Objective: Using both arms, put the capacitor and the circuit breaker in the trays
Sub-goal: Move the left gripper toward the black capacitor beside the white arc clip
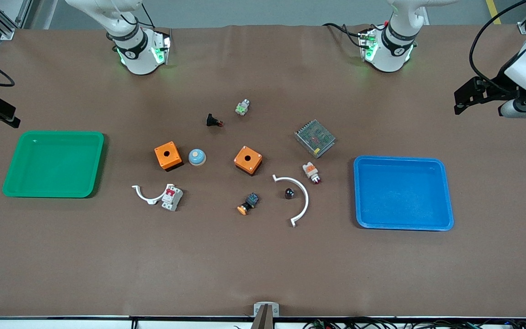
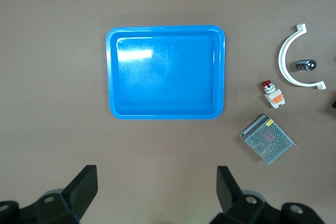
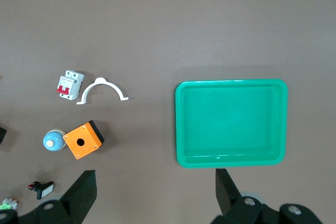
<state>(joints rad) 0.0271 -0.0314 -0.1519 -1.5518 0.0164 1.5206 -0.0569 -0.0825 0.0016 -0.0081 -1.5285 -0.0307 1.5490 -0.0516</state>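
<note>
The capacitor point(image 1: 289, 193) is a tiny black cylinder lying inside the curve of a large white clip point(image 1: 300, 196); it also shows in the left wrist view point(image 2: 305, 65). The circuit breaker point(image 1: 172, 197), white-grey with red levers, lies against a small white clip point(image 1: 145, 195); it also shows in the right wrist view point(image 3: 69, 84). My left gripper point(image 1: 458, 107) hangs open and empty high over the table at the left arm's end, with its own view point(image 2: 156, 192) showing the blue tray and a few things beside it. My right gripper point(image 1: 14, 121) hangs open and empty at the right arm's end, also seen in its own view point(image 3: 156, 192).
A blue tray point(image 1: 358, 192) lies toward the left arm's end and a green tray point(image 1: 98, 164) toward the right arm's end. Between them lie two orange boxes point(image 1: 168, 155) point(image 1: 248, 160), a blue dome point(image 1: 197, 157), a mesh power supply point(image 1: 314, 138), and several small switches.
</note>
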